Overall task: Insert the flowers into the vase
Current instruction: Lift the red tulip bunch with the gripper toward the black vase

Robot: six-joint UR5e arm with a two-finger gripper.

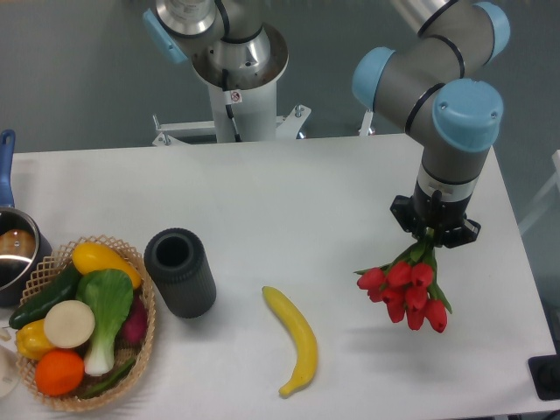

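Observation:
The flowers (405, 290) are a tight bunch of red tulip buds with green stems, hanging above the right part of the table with the buds pointing down. My gripper (430, 240) is shut on the green stems at the top of the bunch; its fingertips are mostly hidden by the wrist and leaves. The vase (179, 271), a dark ribbed cylinder with a round open mouth, stands upright on the left part of the table, far to the left of the gripper.
A yellow banana (293, 339) lies between vase and flowers. A wicker basket (148, 318) of vegetables and fruit sits just left of the vase. A metal pot with a blue handle (10, 236) is at the left edge. The robot base (236, 87) stands behind the table.

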